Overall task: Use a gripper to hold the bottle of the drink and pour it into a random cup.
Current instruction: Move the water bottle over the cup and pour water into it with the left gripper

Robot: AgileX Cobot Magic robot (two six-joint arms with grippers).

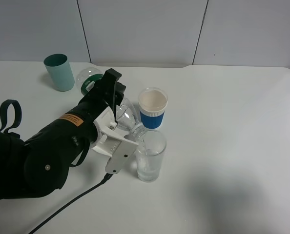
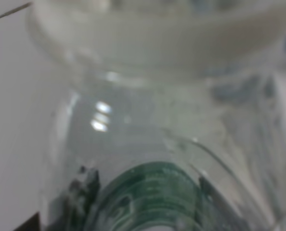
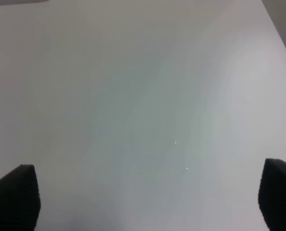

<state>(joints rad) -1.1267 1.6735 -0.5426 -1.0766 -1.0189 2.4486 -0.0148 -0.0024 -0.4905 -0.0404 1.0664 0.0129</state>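
The left gripper (image 1: 116, 127) was clamped tight on the tipped bottle (image 1: 129, 117), its mouth at the rim of the glass (image 1: 150, 158) just beside the paper cup (image 1: 152, 108), while the right gripper (image 3: 144, 192) hung wide open and empty over the table (image 3: 148, 96).

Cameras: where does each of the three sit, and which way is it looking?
Exterior high: mounted high, looking down on the white table; shows the bulky black left gripper holding a clear plastic bottle with a green label tilted over a tall clear glass.
Left wrist: on the left arm, pressed close to the bottle, blurred; no gripper part clearly shows.
Right wrist: on the right arm, facing bare table; the right gripper shows two black fingertips, apart.
Shared: the first two both show the bottle.
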